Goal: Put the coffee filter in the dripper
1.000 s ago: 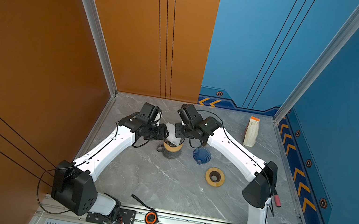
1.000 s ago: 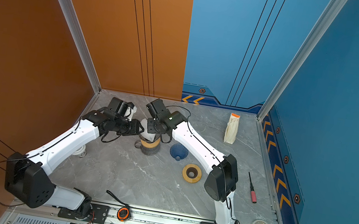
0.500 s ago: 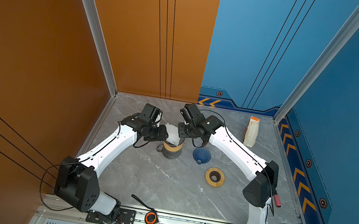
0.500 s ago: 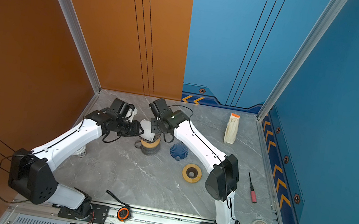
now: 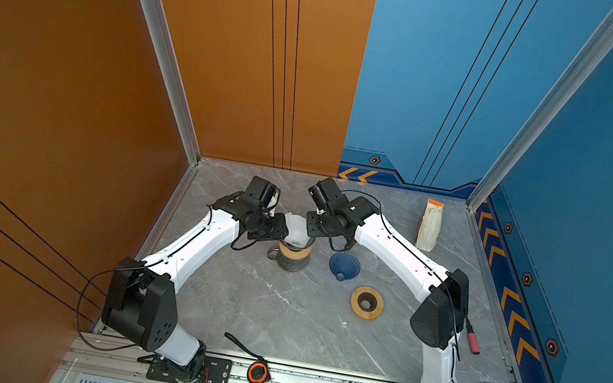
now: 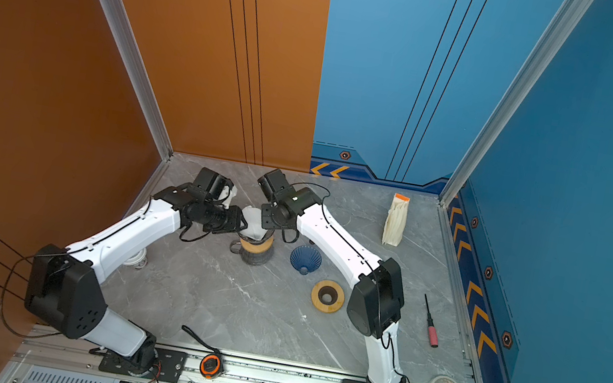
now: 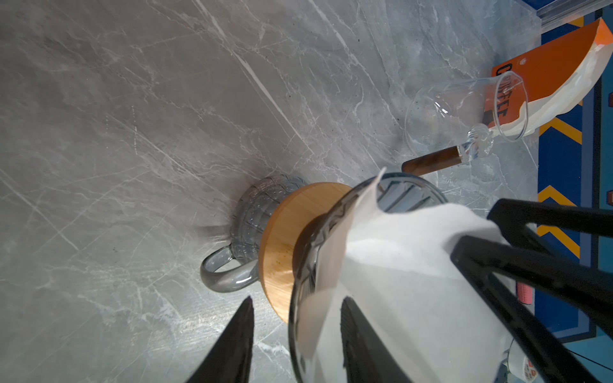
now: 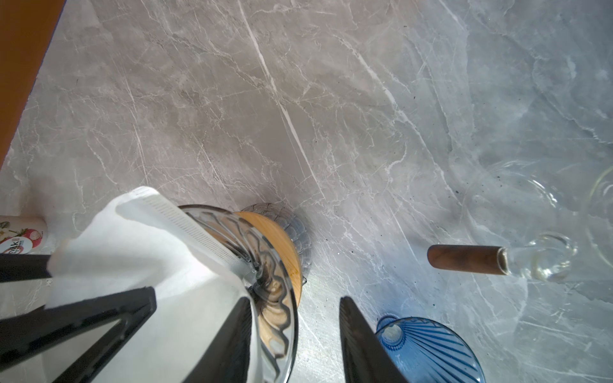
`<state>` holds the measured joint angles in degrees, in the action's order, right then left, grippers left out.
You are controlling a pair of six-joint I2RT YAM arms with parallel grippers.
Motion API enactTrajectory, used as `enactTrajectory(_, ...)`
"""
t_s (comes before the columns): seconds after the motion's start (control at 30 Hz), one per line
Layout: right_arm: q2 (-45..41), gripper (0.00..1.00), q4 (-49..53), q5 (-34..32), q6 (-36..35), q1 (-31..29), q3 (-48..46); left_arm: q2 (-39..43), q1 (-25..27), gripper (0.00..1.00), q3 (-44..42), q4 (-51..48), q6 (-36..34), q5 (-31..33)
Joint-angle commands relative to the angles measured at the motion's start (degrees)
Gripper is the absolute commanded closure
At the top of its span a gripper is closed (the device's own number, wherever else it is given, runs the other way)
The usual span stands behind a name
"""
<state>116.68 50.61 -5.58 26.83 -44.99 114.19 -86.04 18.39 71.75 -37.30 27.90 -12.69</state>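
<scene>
The coffee filter (image 7: 414, 258) stands in the mouth of the clear glass dripper (image 7: 408, 195). Its lower part is down inside the ribbed cone and its upper part rises well above the rim, crumpled and leaning toward the left arm's side. In the right wrist view its seam runs down toward the centre of the dripper (image 8: 265, 265). The dripper rests on a wooden collar (image 7: 292, 232) over a grey mug (image 7: 255, 212), which stands on the marble table (image 5: 276, 314).

The left gripper (image 7: 297, 300) has its jaws parted astride the rim. One finger (image 7: 365, 351) lies on the paper side and the other (image 7: 232, 348) stands outside the glass, with bare table showing beside it, so it pinches nothing. The right gripper (image 8: 293, 298) comes in from the opposite side in the same way. One finger (image 8: 229, 345) is against the white paper and the other (image 8: 365, 351) is clear of the dripper's outer wall, so those jaws are released too.

Compared with a second ago, in both top views the filter (image 5: 296, 229) sits slightly lower and closer over the mug. The right gripper has edged a little away from the left gripper, and the left arm's shoulder has turned slightly. The change is small.

Nothing else on the table has shifted. The blue ribbed cone (image 5: 344, 265) lies just beside the mug, with the wooden ring (image 5: 366, 301) near it. The glass jug (image 7: 464, 112) with a wooden handle lies on its side, and the coffee bag (image 5: 429, 230) stands near the back wall.
</scene>
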Motion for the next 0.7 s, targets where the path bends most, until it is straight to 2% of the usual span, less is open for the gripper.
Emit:
enactTrajectory(0.0,1.0,0.58,2.5,0.9,-0.6,0.4,1.0,-0.7,-0.4,0.56,1.3,-0.2,-1.2,-0.4)
enactTrajectory(0.67,4.0,0.57,3.2,3.4,-0.9,0.7,1.7,-2.4,-0.5,0.56,0.7,-0.2,-2.0,0.2)
